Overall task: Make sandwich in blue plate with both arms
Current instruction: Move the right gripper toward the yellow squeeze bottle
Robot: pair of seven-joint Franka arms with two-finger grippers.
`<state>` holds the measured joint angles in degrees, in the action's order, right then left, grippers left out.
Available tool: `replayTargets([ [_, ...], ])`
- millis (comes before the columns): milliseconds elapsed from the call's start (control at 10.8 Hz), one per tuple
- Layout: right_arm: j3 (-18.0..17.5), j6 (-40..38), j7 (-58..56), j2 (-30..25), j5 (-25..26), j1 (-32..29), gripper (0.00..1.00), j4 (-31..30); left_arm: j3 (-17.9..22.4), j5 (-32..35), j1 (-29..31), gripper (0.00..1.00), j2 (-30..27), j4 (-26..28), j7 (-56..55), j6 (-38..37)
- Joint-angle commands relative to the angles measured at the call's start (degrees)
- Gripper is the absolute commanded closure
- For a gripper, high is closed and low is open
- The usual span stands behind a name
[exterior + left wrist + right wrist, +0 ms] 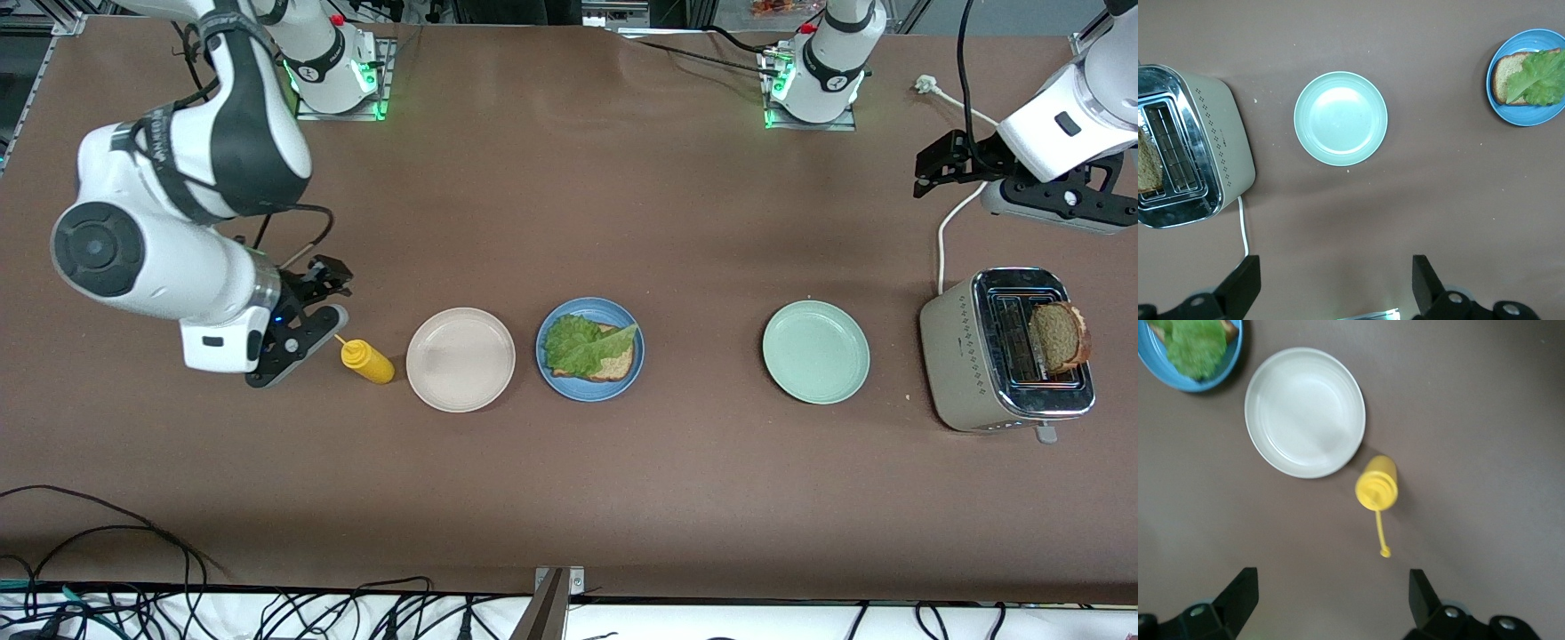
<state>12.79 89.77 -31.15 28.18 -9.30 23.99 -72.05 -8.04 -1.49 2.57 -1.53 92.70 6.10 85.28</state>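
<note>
We see the blue plate (589, 349) near the middle of the table, in a row with two other plates. On it lies one slice of bread (613, 363) with the green lettuce leaf (582, 345) spread over it; the bread's crust shows at the leaf's 4 o'clock edge in the front view. The beige plate (460, 359) sits just beside the blue plate at its 9 o'clock, toward the right arm's end of the table. The pale green plate (816, 352) lies well apart at the blue plate's 3 o'clock, toward the left arm's end.

At the green plate's 3 o'clock we find the toaster (1005, 350), with the second slice of bread (1058, 337) standing up out of one slot. A white cord (944, 233) runs from the toaster toward 12 o'clock.

The yellow squeeze bottle (366, 360) stands just beside the beige plate at its 9 o'clock, its nozzle pointing toward the right gripper (307, 307).

The right gripper hovers over the table at the bottle's 10 o'clock, its fingers (1238, 595) spread wide apart and holding nothing. The left gripper (947, 169) hangs over the table at the toaster's 12 o'clock, fingers (1241, 283) likewise wide apart and empty.
</note>
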Motion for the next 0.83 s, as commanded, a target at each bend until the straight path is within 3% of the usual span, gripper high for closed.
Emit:
replayTargets([
  [0, -0.84, -0.03, -14.07, -1.55, -0.54, -5.6, 0.0, -3.7, -0.31, 0.87, 0.07, 0.0, 0.83, -1.82, -0.21, -1.35],
  [739, -1.28, -0.38, -47.29, 2.31, -10.63, -18.78, 0.0, -4.41, -0.31, 0.96, 0.07, 0.0, 0.74, -1.82, -0.21, -1.35],
])
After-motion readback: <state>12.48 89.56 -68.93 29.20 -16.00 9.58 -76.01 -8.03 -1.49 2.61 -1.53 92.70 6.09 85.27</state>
